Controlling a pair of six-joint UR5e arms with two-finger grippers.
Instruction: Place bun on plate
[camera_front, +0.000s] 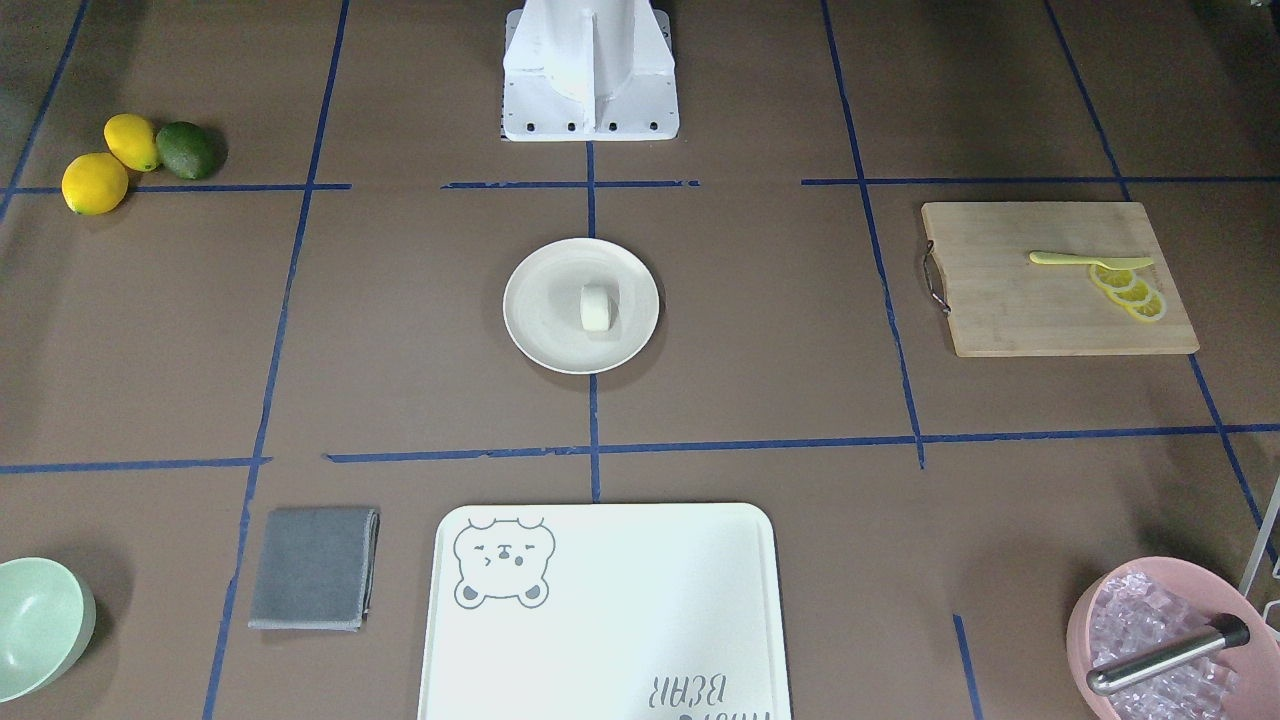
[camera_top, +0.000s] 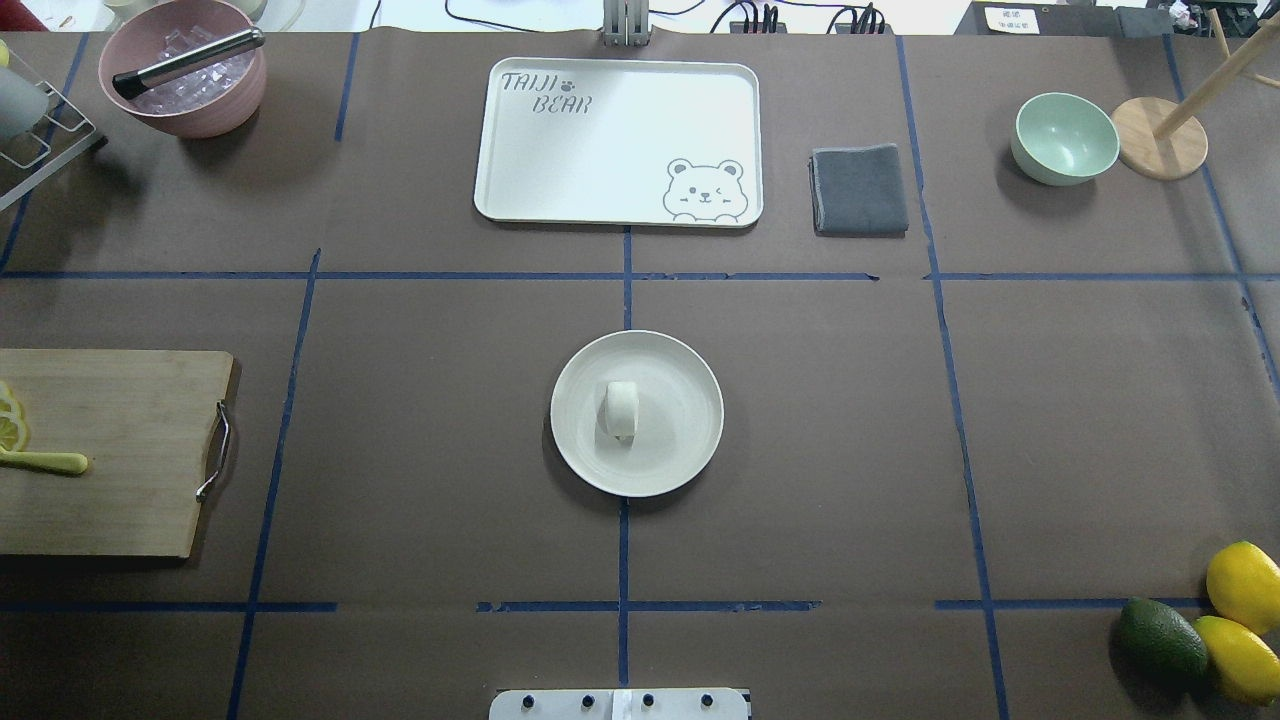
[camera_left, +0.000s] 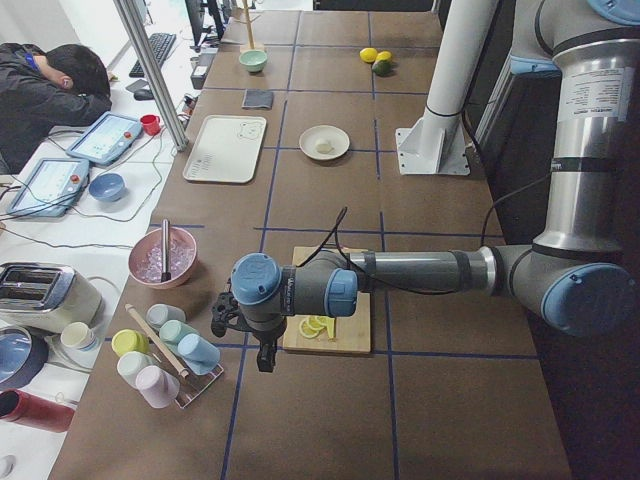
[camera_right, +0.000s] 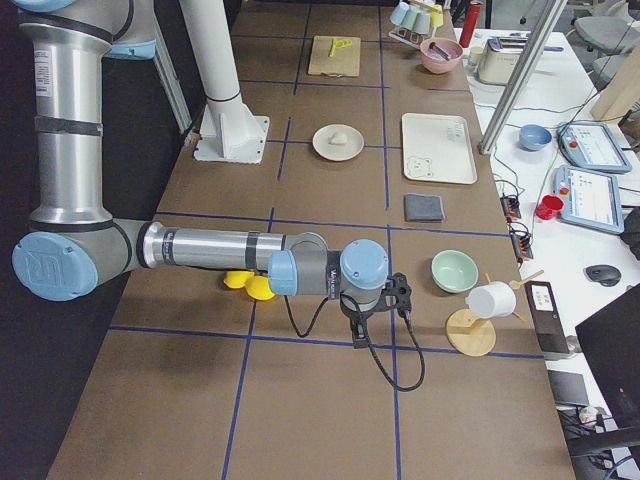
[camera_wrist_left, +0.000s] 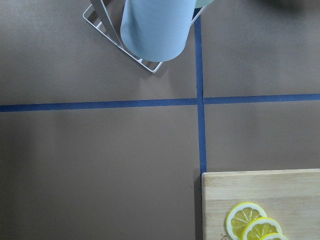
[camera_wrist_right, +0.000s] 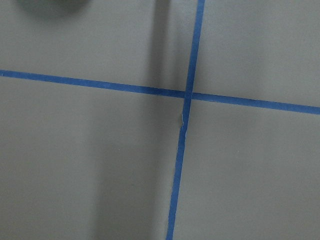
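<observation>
The small white bun (camera_front: 596, 306) (camera_top: 621, 409) lies on its side near the middle of the round cream plate (camera_front: 540, 335) (camera_top: 685, 450) at the table's centre. Both also show small in the side views, bun (camera_left: 322, 147) on plate (camera_left: 338, 136), and bun (camera_right: 338, 137) on plate (camera_right: 322, 149). My left gripper (camera_left: 264, 352) hangs far from them by the cutting board at the table's left end. My right gripper (camera_right: 357, 333) hangs over the table's right end near the lemons. I cannot tell whether either is open or shut. Neither arm shows in the overhead or front views.
A bear-printed white tray (camera_top: 620, 140), a folded grey cloth (camera_top: 860, 190) and a mint bowl (camera_top: 1065, 138) stand along the far side. A pink bowl of ice (camera_top: 185, 75), a cutting board with lemon slices (camera_top: 110, 450), and lemons with an avocado (camera_top: 1200, 615) occupy the ends.
</observation>
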